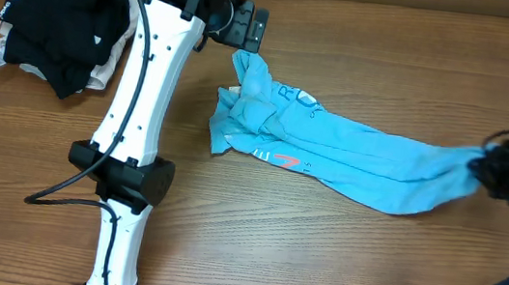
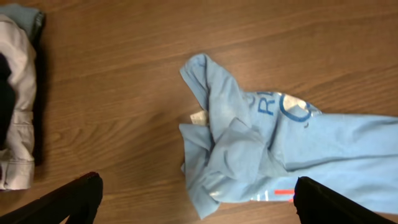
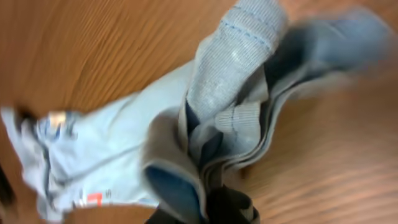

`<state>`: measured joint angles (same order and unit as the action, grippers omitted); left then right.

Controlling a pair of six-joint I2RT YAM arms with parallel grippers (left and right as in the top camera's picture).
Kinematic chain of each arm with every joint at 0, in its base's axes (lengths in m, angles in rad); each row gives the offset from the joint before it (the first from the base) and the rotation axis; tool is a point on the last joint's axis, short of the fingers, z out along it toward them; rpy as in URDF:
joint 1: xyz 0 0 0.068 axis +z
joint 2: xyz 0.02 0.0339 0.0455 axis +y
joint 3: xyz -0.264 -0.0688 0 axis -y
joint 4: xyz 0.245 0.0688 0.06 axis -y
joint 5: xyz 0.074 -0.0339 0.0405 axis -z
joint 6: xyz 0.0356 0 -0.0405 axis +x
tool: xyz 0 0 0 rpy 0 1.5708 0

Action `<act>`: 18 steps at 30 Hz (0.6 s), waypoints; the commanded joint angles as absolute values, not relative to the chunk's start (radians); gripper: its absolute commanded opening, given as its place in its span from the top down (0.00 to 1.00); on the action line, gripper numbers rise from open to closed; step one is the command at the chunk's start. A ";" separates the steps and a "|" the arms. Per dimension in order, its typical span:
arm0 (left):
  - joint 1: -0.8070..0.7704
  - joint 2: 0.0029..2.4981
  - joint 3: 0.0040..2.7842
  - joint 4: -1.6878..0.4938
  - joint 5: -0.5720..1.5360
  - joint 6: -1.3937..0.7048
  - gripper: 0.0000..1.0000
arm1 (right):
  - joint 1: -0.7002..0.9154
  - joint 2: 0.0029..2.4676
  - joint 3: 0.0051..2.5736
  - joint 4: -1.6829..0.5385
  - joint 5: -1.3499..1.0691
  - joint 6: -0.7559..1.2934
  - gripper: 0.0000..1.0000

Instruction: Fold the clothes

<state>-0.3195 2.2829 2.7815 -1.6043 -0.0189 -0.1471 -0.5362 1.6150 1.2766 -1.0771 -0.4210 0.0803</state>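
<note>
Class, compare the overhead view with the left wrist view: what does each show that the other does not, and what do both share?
Overhead only: the right pincer clamped on the far end of the light sky-blue thin-fabric T-shirt, and the left arm's white links. Left wrist more clearly: a small white label at the shirt's bunched end, and the left pincer with its dark fingers spread wide. Both: the crumpled shirt with blue lettering on the brown wooden table.
</note>
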 commanded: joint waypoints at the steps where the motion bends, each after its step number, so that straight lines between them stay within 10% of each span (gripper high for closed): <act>1: -0.296 2.286 2.783 -1.589 -0.029 -0.128 0.00 | -0.391 1.614 1.296 -1.071 -0.439 0.057 0.96; 16: -0.284 2.286 2.783 -1.573 -0.029 -0.127 0.00 | 0.141 1.751 1.295 -0.872 -0.303 0.329 0.95; 18: -0.284 2.286 2.782 -1.573 -0.029 -0.127 0.00 | 0.182 1.781 1.295 -0.836 -0.305 0.351 0.63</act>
